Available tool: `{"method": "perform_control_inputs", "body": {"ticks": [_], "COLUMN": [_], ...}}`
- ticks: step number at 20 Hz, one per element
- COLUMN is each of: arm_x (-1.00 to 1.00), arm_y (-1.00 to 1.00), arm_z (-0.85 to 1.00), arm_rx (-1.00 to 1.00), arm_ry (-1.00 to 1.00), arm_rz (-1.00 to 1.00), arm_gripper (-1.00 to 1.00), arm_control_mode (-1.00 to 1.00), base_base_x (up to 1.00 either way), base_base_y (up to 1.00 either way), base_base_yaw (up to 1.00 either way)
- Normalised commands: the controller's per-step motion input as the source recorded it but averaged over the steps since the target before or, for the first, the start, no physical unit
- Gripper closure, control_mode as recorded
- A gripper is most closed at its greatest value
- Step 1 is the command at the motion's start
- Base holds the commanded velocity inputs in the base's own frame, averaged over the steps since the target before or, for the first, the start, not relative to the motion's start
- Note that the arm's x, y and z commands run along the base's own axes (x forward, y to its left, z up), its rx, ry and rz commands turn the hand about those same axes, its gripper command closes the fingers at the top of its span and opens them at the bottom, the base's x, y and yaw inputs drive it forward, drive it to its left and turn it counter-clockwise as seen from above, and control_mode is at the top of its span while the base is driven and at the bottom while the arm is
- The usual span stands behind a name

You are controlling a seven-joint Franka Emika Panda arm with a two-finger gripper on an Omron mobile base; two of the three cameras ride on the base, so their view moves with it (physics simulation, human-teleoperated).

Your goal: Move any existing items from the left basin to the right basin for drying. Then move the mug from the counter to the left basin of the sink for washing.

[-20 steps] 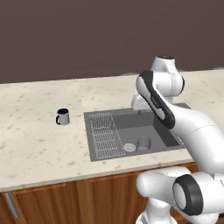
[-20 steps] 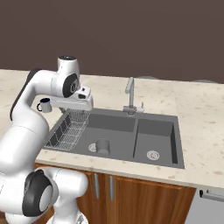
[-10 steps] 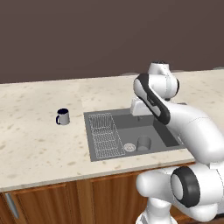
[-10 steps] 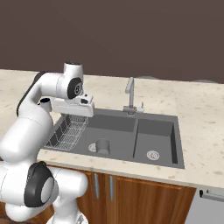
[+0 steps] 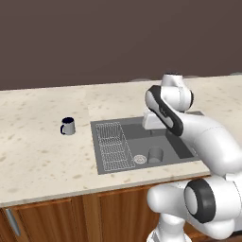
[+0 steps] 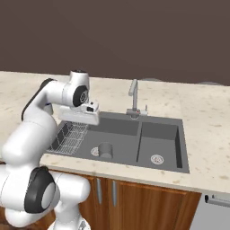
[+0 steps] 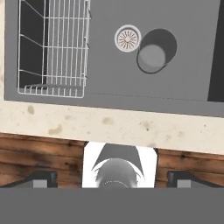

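Tool [image 7: 112, 177] hangs high over the sink, pointing down; its two dark tips sit far apart at the bottom corners of the hand view, so jaws wide open, nothing between them. In the right base view the tool [image 6: 81, 114] is above the rack end of the left basin, well clear of everything below.

Straight under it in the hand view: front strip of the surface [image 7: 109, 124], then the left basin [image 7: 105, 65] beyond. Cup [image 7: 153, 54] stands upright on the basin floor, open end up, just beside the round drain [image 7: 128, 38], nearly touching it. Wire rack [image 7: 52, 48] fills the other end of the same basin, apart from cup & drain.

Left base view: cup [image 5: 155, 154] right of the drain [image 5: 140, 159], rack [image 5: 115, 146] on the basin's left side. Mug [image 5: 68, 126] upright on the surface [image 5: 38, 156], left of the sink [image 5: 101, 163], well apart from its rim, handle to the left.

Right base view: cup [image 6: 105, 150] near the basin's front wall, rack [image 6: 69, 137] partly behind the arm. Right basin [image 6: 157, 141] holds only its own drain [image 6: 156, 158]. Faucet [image 6: 133, 99] stands at the sink's back edge, about at the divider.
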Motion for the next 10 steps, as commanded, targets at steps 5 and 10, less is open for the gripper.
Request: {"method": "perform_control_inputs", "body": {"ticks": [5, 10], "arm_x": [0.04, 0.12], "arm_y": [-0.06, -0.05], "arm_z": [-0.16, -0.18], "arm_rx": [-0.01, -0.01], "arm_ry": [-0.10, -0.09], "arm_rz": [-0.01, 0.00], "arm_gripper": [-1.00, -1.00], "arm_control_mode": [-1.00, -1.00], "base_base_x": [0.00, 0.00], "base_base_y": [0.00, 0.00], "base_base_yaw": [0.00, 0.00]}}
